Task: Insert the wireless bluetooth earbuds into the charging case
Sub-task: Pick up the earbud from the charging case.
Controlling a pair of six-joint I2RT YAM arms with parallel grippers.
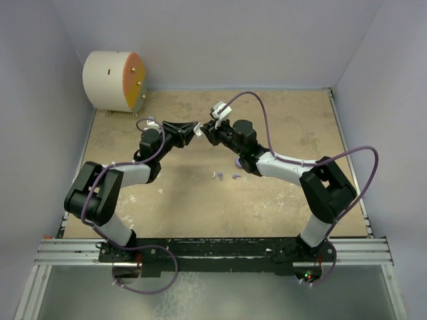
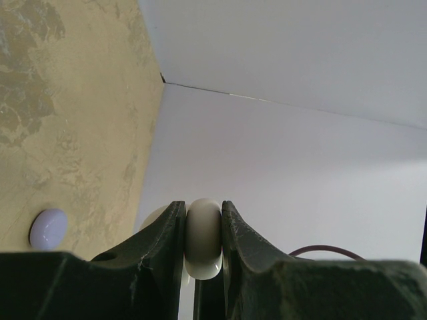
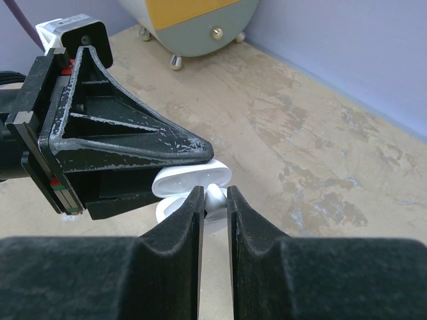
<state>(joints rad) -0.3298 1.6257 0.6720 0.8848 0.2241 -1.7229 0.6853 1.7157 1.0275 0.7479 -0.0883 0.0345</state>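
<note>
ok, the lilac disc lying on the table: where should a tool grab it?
Likely across its rim, coming down from above: the lilac disc lies flat on the table with a smooth domed top, so only opposite edges offer purchase.

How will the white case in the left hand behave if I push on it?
Probably rigid: the charging case shows no squashing, clamped in the left hand. Its smooth curved rim looks slippery, so pressing the earbud in might twist it loose. Dropped, it would likely settle flat.
</note>
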